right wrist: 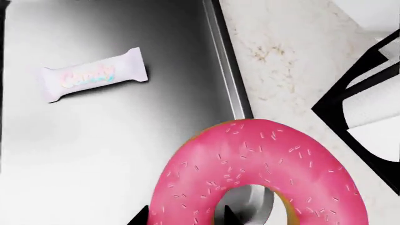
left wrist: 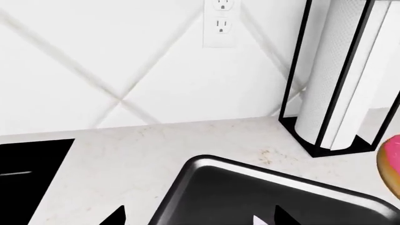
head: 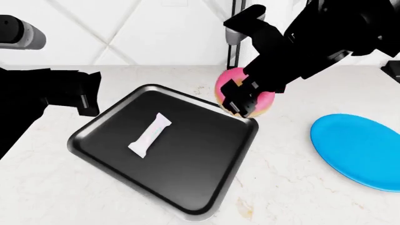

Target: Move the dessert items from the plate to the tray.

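The black tray [head: 187,187] lies mid-counter, and the white wrapped bar [head: 150,135] rests flat on it. The bar [right wrist: 93,75] reads "Candy" in the right wrist view. My right gripper [head: 240,104] is shut on the pink-iced ring donut [head: 265,99], holding it over the tray's far right corner. In the right wrist view the fingertips [right wrist: 140,218] clamp one side of the donut [right wrist: 262,164] above the tray rim [right wrist: 225,70]. My left gripper [head: 87,98] hovers open at the tray's left edge, jaws [left wrist: 200,218] wide apart and empty. The blue plate [head: 359,150] at right is bare.
A black paper-towel holder with a white roll [left wrist: 337,79] stands at the back by the wall, just behind the donut [left wrist: 390,159]. A wall outlet [left wrist: 220,21] is above the counter. A black flat panel [left wrist: 31,178] lies left of the tray [left wrist: 206,163].
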You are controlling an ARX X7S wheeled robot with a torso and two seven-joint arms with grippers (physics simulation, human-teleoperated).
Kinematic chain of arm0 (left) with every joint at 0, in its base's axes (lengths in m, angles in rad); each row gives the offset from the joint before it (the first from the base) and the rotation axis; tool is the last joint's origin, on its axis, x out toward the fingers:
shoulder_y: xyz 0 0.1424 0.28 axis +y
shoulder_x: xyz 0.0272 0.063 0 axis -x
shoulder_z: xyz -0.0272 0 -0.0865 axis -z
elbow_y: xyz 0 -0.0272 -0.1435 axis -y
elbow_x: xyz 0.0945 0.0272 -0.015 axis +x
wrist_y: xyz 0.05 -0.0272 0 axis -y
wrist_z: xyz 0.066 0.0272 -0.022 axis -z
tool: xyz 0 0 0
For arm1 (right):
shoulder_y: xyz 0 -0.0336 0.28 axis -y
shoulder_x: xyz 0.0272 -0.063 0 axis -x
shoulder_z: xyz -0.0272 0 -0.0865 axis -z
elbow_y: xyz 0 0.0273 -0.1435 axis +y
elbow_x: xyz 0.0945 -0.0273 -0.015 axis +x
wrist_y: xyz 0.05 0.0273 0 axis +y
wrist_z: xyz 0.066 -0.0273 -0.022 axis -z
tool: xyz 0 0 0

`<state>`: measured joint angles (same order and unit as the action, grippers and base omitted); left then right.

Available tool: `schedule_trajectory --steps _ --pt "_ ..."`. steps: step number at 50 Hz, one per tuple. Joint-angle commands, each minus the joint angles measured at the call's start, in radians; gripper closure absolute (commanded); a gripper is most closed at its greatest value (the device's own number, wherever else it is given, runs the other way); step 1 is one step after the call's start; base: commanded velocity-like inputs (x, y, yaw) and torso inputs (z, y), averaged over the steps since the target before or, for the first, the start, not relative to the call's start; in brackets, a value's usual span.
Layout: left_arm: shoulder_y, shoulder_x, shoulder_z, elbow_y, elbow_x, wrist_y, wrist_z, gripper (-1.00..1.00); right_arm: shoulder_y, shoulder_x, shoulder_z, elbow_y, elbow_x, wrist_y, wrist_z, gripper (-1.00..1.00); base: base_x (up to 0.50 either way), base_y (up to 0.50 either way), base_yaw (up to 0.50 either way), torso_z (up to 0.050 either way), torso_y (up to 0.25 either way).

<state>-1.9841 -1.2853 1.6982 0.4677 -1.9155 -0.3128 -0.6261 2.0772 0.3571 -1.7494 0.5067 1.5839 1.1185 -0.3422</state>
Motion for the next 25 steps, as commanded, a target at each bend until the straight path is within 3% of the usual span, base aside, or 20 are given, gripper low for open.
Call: schedule_trajectory --steps 1,25 --pt "0.012 -0.010 -0.004 0.004 0.003 0.007 0.000 -1.00 -0.025 -0.031 0.028 -0.039 0.011 -0.027 -0.004 1.00 0.00 0.00 0.00 0.000 0.000" --pt "0.037 0.005 -0.014 -0.011 0.004 0.025 0.000 -1.00 -0.079 -0.102 0.039 -0.064 0.006 -0.060 -0.016 1.00 0.00 0.00 0.00 0.000 0.000"
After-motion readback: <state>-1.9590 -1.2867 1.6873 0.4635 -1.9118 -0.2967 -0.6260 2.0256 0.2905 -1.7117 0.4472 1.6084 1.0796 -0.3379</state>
